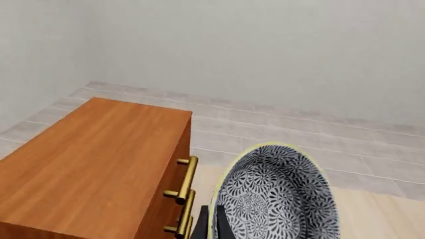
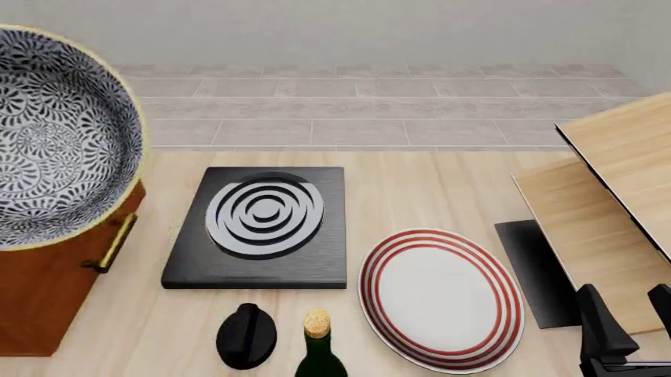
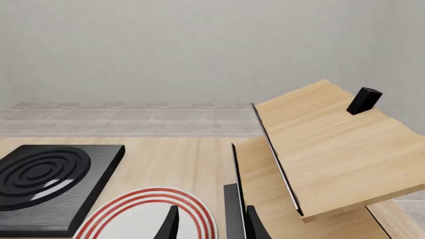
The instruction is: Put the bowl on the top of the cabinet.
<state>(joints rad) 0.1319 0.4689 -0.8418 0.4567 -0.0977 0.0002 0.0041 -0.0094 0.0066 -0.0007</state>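
- Left wrist view: the left claw (image 1: 211,225) pinches the rim of the bowl (image 1: 275,196), held up beside the cabinet (image 1: 86,164), near its brass handles (image 1: 184,191).
- Front view: the right claw (image 2: 627,323) hangs with fingers parted, holding nothing, near the plate (image 2: 441,297) on the table (image 2: 419,188).

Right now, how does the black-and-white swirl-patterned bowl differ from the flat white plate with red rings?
The bowl is deep, densely patterned and held up beside the cabinet; the plate is shallow, mostly plain white and lies on the table. Both are round.
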